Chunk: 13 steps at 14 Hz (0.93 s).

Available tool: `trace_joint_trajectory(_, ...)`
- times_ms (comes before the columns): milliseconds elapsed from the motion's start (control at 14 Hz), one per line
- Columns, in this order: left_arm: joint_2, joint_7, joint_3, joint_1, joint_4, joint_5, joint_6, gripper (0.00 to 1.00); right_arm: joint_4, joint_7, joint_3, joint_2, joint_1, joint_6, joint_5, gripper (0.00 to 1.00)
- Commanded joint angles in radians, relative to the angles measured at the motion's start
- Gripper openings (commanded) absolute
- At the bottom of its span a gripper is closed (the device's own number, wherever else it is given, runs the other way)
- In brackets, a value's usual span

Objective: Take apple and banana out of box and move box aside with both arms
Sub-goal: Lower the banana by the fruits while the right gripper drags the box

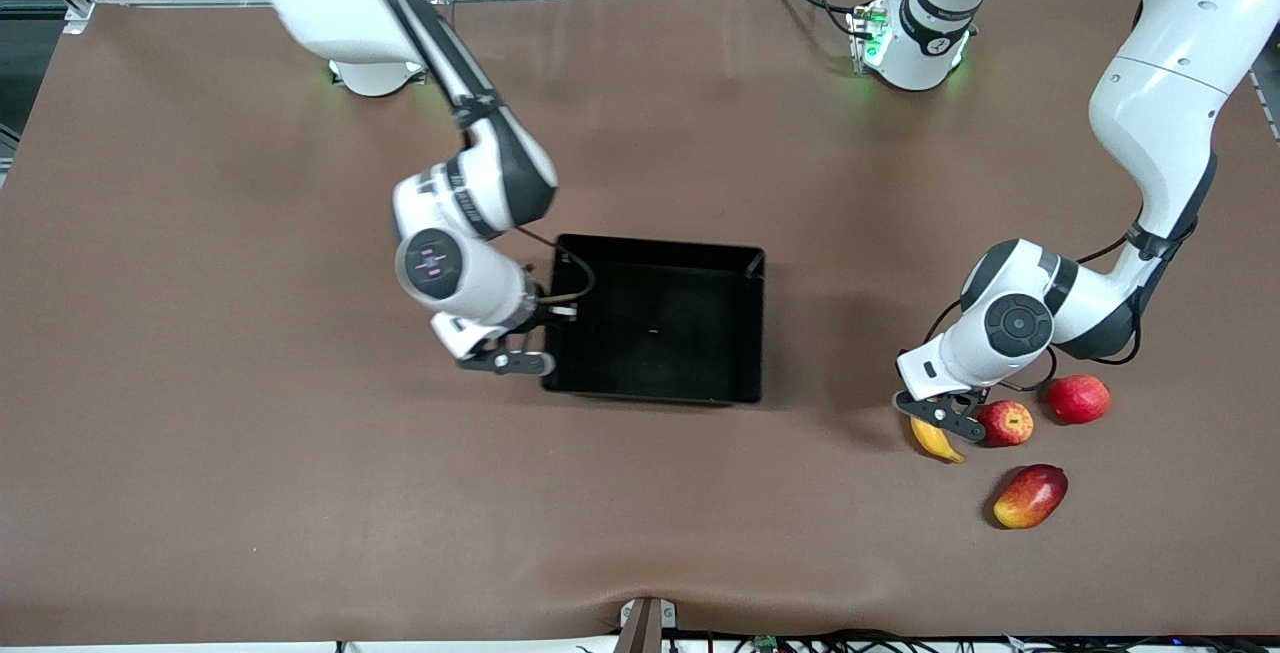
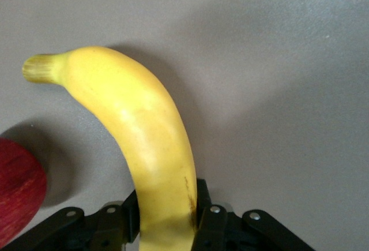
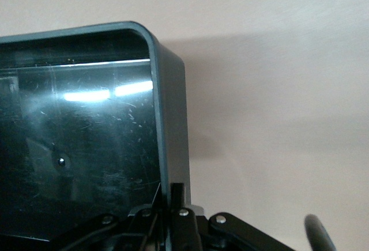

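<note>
Sitting near the middle of the brown table [image 1: 200, 493], the black tray [image 1: 655, 323] serves as the landmark here; nothing lies in it, and its glossy floor shows only reflections and fine scratches. At the tray's wall toward the right arm's end of the table, the right tool [image 1: 530, 358] is well above table level with its jaws closed together on that wall, one finger inside the tray and one outside, as the right wrist view shows at the rim [image 3: 173, 147]. The right arm comes down from its base at the table's top edge, elbow bent, its wrist tilted toward the tray.

Well apart from the tray, toward the left arm's end of the table and nearer the front camera than the tray, the fruits lie in a loose group. The left tool [image 1: 945, 418] is lowered there and clamped on the banana [image 1: 935, 438], its fingers [image 2: 210, 216] pressing both sides of the fruit near one end while the stem end points away. The small red apple [image 1: 1005, 423] lies just beside the banana. An all-red round fruit [image 1: 1078, 399] lies near the apple, and a red-and-yellow mango [image 1: 1030, 496] lies nearer the front camera than both. The left arm folds down from its base, forearm angled toward the fruits.
</note>
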Motion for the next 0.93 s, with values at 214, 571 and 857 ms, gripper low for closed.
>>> trace_joint_trajectory(214, -0.056, -0.052, -0.013, 0.033, -0.013, 0.001, 0.008, 1.00, -0.047, -0.205, 0.018, -0.163, -0.208, -0.199, -0.007, 0.00)
trace_joint_trajectory(571, -0.192, -0.251, -0.209, 0.160, -0.049, -0.059, -0.105, 1.00, -0.067, -0.262, 0.015, -0.223, -0.371, -0.279, -0.111, 0.00)
trace_joint_trajectory(857, -0.332, -0.305, -0.324, 0.247, -0.044, -0.190, -0.238, 1.00, -0.149, -0.407, 0.015, -0.232, -0.492, -0.238, -0.128, 0.00)
